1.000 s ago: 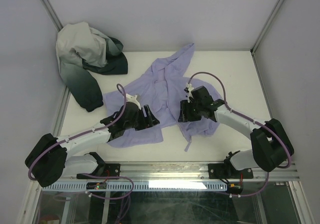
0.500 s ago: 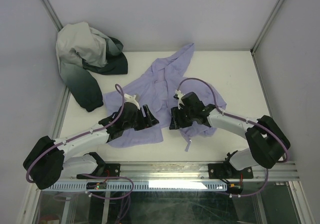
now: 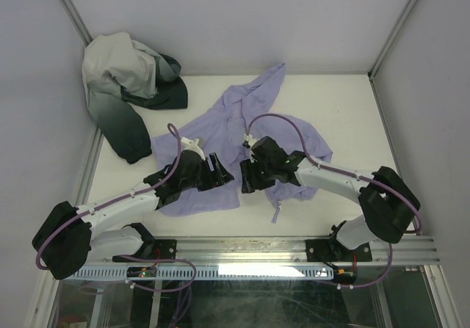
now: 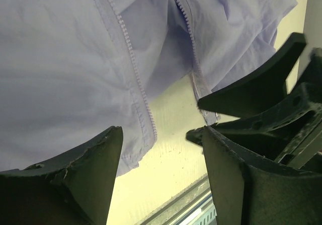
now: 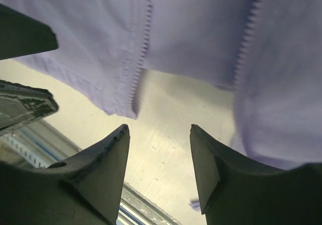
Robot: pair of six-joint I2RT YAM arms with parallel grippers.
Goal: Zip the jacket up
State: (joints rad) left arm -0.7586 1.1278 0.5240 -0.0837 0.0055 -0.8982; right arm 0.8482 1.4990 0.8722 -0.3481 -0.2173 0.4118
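The lavender jacket (image 3: 242,115) lies unzipped and wrinkled on the table, collar far, hem near. My left gripper (image 3: 222,174) is open and empty over the hem corner of the left front panel. Its wrist view (image 4: 161,134) shows both zipper edges (image 4: 132,69) with bare table between them. My right gripper (image 3: 247,178) is open and empty just right of the left one, at the hem gap. Its wrist view (image 5: 158,129) shows the zipper teeth (image 5: 143,39) on the left panel and the right panel's teeth (image 5: 247,44). The grippers nearly touch.
A white-and-dark-green gradient garment (image 3: 125,86) lies bunched in the far left corner. Grey walls (image 3: 426,64) enclose the table on three sides. A metal rail (image 3: 294,249) runs along the near edge. A zipper tail (image 3: 277,212) hangs from the right panel's hem.
My right gripper has moved left along the jacket's lower part, to the hem gap beside my left gripper. The left arm has barely moved.
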